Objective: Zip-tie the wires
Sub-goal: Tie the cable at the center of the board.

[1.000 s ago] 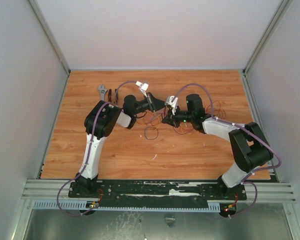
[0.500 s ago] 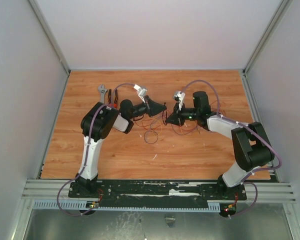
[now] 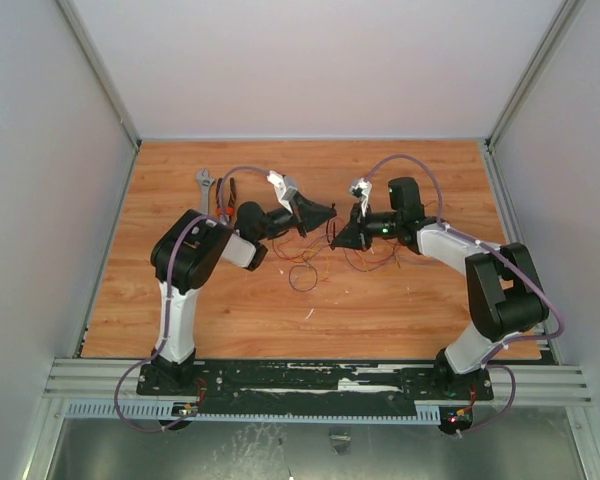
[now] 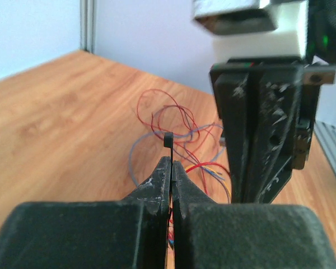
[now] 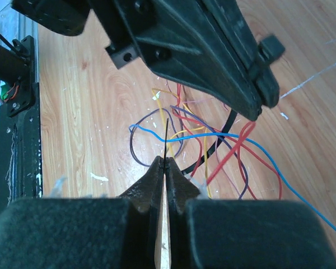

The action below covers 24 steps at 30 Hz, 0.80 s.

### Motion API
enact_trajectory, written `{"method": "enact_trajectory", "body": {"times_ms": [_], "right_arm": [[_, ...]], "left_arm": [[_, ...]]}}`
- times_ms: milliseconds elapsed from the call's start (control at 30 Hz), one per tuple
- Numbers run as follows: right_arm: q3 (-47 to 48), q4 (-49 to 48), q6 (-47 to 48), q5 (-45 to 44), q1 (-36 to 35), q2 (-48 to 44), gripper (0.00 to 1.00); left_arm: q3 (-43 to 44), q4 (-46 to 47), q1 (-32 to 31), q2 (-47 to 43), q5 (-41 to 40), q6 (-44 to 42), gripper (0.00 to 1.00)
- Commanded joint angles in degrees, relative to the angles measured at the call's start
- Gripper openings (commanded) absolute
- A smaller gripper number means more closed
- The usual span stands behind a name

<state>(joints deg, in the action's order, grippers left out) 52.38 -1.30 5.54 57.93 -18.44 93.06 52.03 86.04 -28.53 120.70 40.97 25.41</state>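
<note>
Both arms meet mid-board, well clear of the grey side walls, with bare wooden table top (image 3: 400,310) on the near and far sides of them. The only other things on the board, the orange-handled black pliers (image 3: 227,196) and the silver adjustable wrench (image 3: 206,184), lie behind the left arm near the far-left corner.

From above, the left gripper (image 3: 327,214) and right gripper (image 3: 337,240) sit tip to tip, and what lies between them is too fine to read. The wrist views settle it. The left jaws are pressed shut on the thin black plastic zip tie (image 4: 168,140), its square head poking up just past the fingertips. The right jaws are pinched tight on a hair-thin black strip, probably the tie's tail, which runs straight out from the tips. The thin looping wires (image 5: 238,139), red with blue, yellow and purple, sprawl on the wood beneath both grippers.
</note>
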Motion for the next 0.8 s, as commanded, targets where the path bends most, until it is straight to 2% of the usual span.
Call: {"method": "enact_trajectory", "body": {"times_ms": [0, 233, 433, 600, 767], "right_arm": [[1.5, -0.3, 0.1, 1.8, 0.9, 0.8, 0.0], [0.8, -2.5, 0.0, 3.5, 1.9, -0.7, 0.0], [0.4, -2.2, 1.4, 6.4, 1.9, -2.0, 0.0], [0.2, -2.5, 1.3, 6.8, 1.9, -1.9, 0.0], [-0.3, -2.6, 1.4, 7.5, 1.9, -1.9, 0.0]], "left_arm": [[-0.7, -3.1, -0.7, -5.4, -1.6, -11.4, 0.0], [-3.3, -10.8, -1.1, -11.0, -5.3, -25.7, 0.0], [-4.7, -11.7, -2.5, -12.3, -4.9, -33.8, 0.0], [-6.9, -11.7, -2.7, -14.2, -4.5, -39.1, 0.0], [-8.5, -9.4, -2.9, -15.2, -4.1, -40.6, 0.0]]}}
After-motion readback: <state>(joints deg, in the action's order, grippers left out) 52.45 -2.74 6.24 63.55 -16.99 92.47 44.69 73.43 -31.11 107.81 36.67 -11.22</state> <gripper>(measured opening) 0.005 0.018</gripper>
